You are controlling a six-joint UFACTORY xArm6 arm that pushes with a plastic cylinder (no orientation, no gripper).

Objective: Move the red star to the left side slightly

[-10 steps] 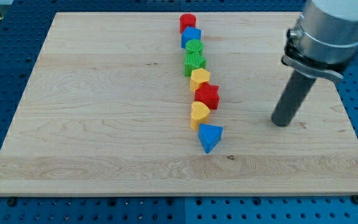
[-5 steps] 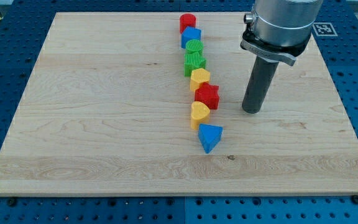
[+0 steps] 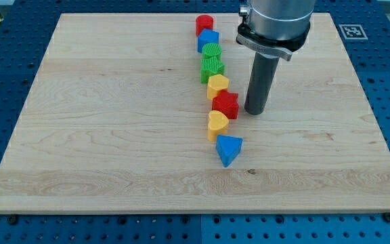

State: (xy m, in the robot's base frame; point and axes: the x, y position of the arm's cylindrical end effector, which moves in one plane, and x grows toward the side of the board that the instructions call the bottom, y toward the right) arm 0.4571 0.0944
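Observation:
The red star [image 3: 226, 104] lies in a column of blocks near the board's middle, between a yellow block [image 3: 217, 85] above it and a yellow heart [image 3: 217, 125] below it. My tip [image 3: 254, 111] rests on the board just to the right of the red star, a small gap from it or barely touching; I cannot tell which. The dark rod rises from the tip toward the view's top.
The column also holds a red block [image 3: 204, 25], a blue block [image 3: 208, 41], a round green block [image 3: 211, 52], a green block [image 3: 212, 68] and a blue triangle [image 3: 229, 149] at its bottom. The wooden board [image 3: 100, 122] sits on a blue perforated table.
My tip has moved left across the board from the right side to just beside the red star. The blocks have not moved.

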